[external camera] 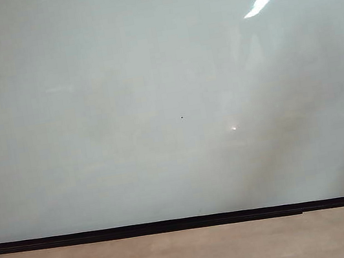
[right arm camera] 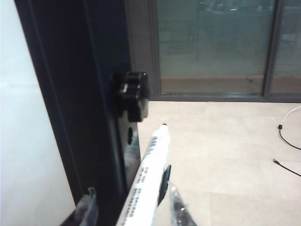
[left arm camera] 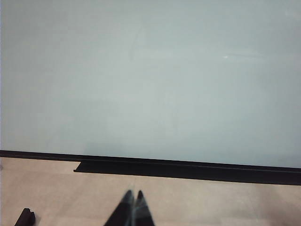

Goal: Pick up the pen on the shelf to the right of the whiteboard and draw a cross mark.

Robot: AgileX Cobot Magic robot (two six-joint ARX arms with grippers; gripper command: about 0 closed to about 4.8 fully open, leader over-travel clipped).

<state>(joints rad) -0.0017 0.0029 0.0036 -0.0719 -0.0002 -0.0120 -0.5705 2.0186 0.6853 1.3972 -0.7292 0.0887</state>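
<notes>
Pen [right arm camera: 149, 179] between right tool [right arm camera: 134, 212] fingers, tip outward.

You see very little of the robot here. In your left wrist view, the left gripper [left arm camera: 133, 207] appears as two slim, dark, tapering fingers [left arm camera: 123, 213], black with a greyish sheen along their inner edges, narrowing to pointed tips. In your right wrist view, the right gripper [right arm camera: 134, 207] shows two fingertips [right arm camera: 87, 206] of clear, glossy, translucent material with rounded ends, darker toward their bases. No cables, screws or markings on either arm can be made out, and the exterior view shows neither arm.
</notes>
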